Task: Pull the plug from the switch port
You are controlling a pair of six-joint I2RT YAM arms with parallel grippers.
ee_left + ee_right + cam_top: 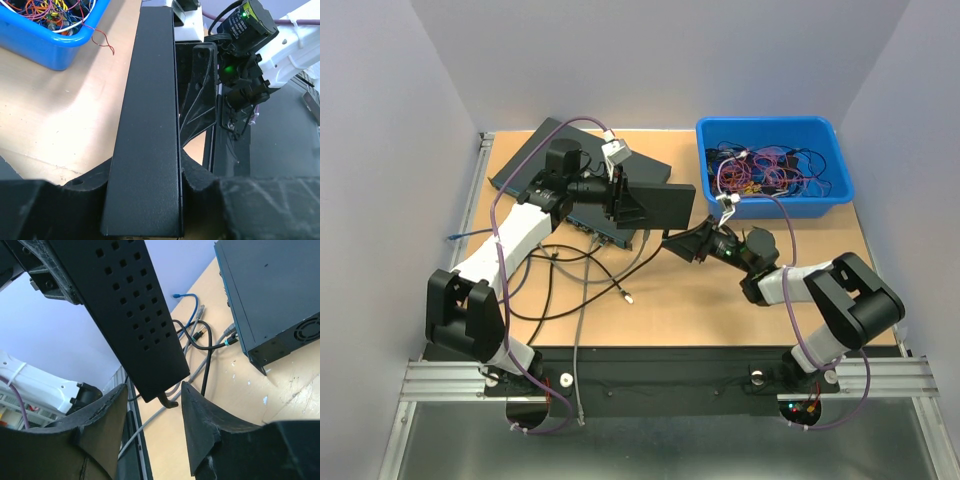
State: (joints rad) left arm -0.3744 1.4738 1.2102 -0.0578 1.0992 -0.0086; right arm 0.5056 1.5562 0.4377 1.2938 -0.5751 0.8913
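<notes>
Blue cable (458, 235) trails off the table's left edge, and just right of it my left arm reaches toward the far side. Under that arm lies a flat black box (542, 145), with several plugs (227, 341) seated in its near edge and loose cables (580, 275) looping from there toward me. I can't tell which plug is the one I'm after. The left gripper (620, 197) is clenched on a perforated black unit (150, 125), gripping it by its two broad faces above the table; I can't make out a port on it. Right of that, the right gripper (678, 245) reaches for the short dark cable sticking out of the unit's near edge, its fingers (200, 425) parted with daylight showing beside the metal. At the far right stands a blue bin (775, 205) holding tangled wires (770, 170).
</notes>
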